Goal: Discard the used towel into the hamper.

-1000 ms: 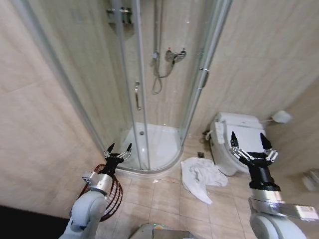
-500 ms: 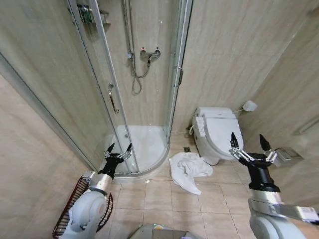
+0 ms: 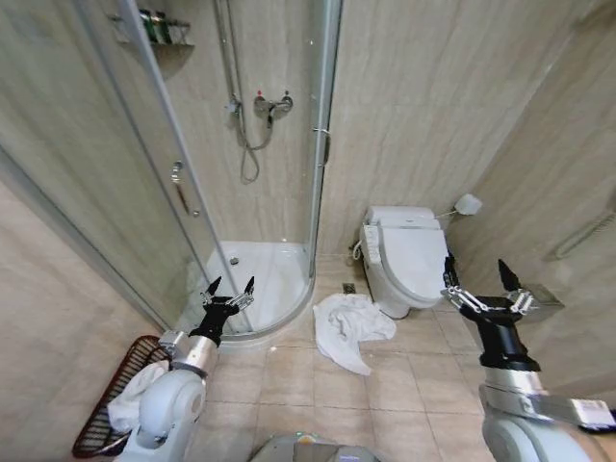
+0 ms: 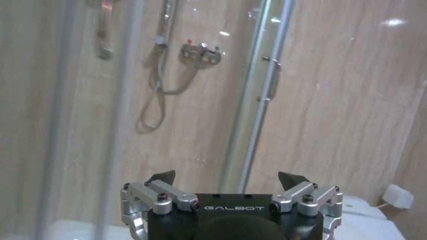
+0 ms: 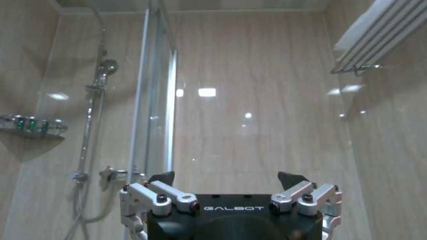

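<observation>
A crumpled white towel lies on the floor tiles between the shower tray and the toilet. The hamper, a dark red-brown wire basket, stands at the lower left beside my left arm, with some white cloth inside it. My left gripper is held up open and empty in front of the shower tray, left of the towel; it also shows open in its own wrist view. My right gripper is raised open and empty to the right of the toilet, and appears open in the right wrist view.
A glass shower enclosure with a white tray fills the back left. A white toilet stands against the back wall right of the towel. A towel rail is mounted high on the right wall. Bare tiles lie before me.
The whole view has swung: shower, toilet and towel shifted left and the hamper slid toward the lower left corner. Both grippers keep the same open pose.
</observation>
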Controlling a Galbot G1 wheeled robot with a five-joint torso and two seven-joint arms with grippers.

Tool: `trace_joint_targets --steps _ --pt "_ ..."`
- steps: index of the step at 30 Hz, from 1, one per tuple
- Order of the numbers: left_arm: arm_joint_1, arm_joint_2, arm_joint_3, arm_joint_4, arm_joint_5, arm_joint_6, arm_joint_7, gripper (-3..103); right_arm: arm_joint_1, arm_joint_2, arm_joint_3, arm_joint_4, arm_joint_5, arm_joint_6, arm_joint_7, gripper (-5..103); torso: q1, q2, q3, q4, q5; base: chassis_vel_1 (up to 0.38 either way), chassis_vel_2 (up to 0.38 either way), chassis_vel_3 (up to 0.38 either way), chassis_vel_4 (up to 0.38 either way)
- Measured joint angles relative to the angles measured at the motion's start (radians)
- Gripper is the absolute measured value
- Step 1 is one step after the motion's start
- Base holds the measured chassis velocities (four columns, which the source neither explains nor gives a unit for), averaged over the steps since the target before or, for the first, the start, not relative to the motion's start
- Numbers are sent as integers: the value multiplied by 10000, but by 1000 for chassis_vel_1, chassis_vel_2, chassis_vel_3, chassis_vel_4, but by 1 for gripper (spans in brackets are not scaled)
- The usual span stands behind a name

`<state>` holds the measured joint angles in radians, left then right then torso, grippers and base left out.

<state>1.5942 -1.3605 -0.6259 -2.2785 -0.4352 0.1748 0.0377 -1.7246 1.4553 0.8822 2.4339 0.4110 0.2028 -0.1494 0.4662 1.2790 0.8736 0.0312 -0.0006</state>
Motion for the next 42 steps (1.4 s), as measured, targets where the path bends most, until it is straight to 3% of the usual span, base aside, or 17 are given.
trace_joint_targets --steps 11,30,42 --pt "3 -3 3 0 0 0 2 100 206 -107 -20 -117 -12 143 -148 100 -11 -16 -10 2 9 -184 -211 207 165" --pt "0 0 -2 0 0 0 -1 100 310 -143 1 -227 8 153 -17 100 -78 -167 -79 0 7 65 60 31 29" --pt "0 0 -2 0 0 0 -1 100 245 -123 1 -281 44 257 92 100 -359 -759 -393 -1 6 29 24 25 27"
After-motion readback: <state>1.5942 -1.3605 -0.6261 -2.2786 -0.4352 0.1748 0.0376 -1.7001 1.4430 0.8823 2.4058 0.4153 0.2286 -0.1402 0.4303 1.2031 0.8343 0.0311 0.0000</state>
